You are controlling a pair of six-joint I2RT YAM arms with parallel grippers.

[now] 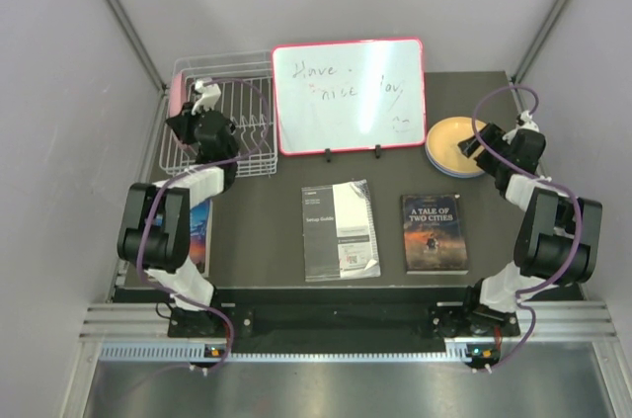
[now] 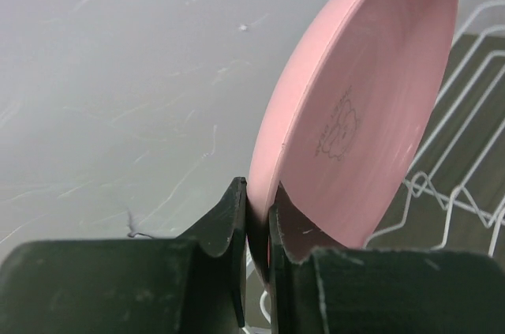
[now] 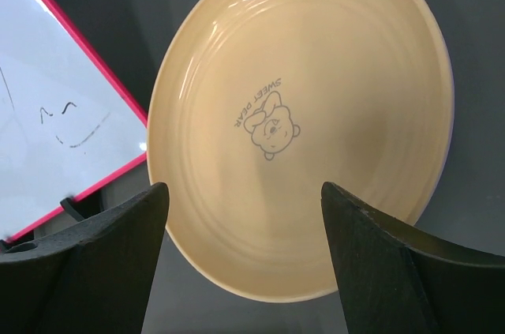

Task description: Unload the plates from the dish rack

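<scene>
Rim pinched — left claw [image 2: 259, 212] clamps the upright pink plate [image 2: 371, 105] edge-on, ready to lift from the dish rack [image 2: 465, 136] beside it; right claw [image 3: 243, 192] gapes empty above the flat tan-orange plate [image 3: 300, 113].

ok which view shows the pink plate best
The left wrist view: the pink plate fills it, rim pinched in the left claw, printed mark visible. The top external view gives only a pink sliver at the left side of the dish rack. The right wrist view shows none of it, just the tan plate.
</scene>
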